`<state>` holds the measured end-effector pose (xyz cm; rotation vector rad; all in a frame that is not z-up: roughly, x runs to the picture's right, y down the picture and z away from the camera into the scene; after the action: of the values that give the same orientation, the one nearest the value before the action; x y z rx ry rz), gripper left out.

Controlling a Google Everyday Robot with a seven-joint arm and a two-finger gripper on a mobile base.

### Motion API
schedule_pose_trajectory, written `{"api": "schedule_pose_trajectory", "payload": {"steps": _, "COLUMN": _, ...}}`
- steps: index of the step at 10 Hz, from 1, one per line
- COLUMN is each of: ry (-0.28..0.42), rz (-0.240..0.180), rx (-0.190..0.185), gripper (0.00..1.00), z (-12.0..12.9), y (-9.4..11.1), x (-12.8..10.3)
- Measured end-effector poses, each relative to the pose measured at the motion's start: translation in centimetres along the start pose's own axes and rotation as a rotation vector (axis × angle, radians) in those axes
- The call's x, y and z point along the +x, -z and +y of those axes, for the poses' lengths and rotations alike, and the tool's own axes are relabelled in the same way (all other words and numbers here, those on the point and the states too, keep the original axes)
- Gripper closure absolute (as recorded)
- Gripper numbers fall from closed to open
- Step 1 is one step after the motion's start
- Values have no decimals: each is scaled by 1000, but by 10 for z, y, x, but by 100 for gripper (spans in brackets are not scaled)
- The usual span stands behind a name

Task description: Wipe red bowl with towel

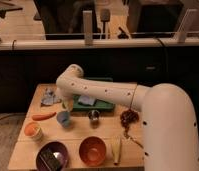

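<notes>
The red bowl (92, 150) sits upright near the table's front edge, in the middle, orange-red with a paler inside. The towel (49, 96), a small crumpled blue-grey cloth, lies at the table's back left. My white arm reaches in from the right, bends at an elbow above the back left of the table, and points down. The gripper (66, 104) hangs just right of the towel and above a small blue cup (63, 118). It is open and I see nothing in it. It is well behind the red bowl.
A dark purple bowl (53, 156) stands left of the red bowl. An orange cup (33, 131) and a carrot (44, 116) are at the left. A green tray (104, 105) with a grey-blue pad (86, 100), a metal cup (94, 116) and a brown cluster (128, 118) are near the middle.
</notes>
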<state>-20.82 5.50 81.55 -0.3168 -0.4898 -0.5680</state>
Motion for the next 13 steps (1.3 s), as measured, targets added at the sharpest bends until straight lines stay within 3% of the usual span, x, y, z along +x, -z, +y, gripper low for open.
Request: {"api": "schedule_pose_trajectory", "payload": {"steps": 13, "ry": 51, "rz": -24, "rx": -21, "gripper": 20, "z": -29, "y": -42, "x": 2}}
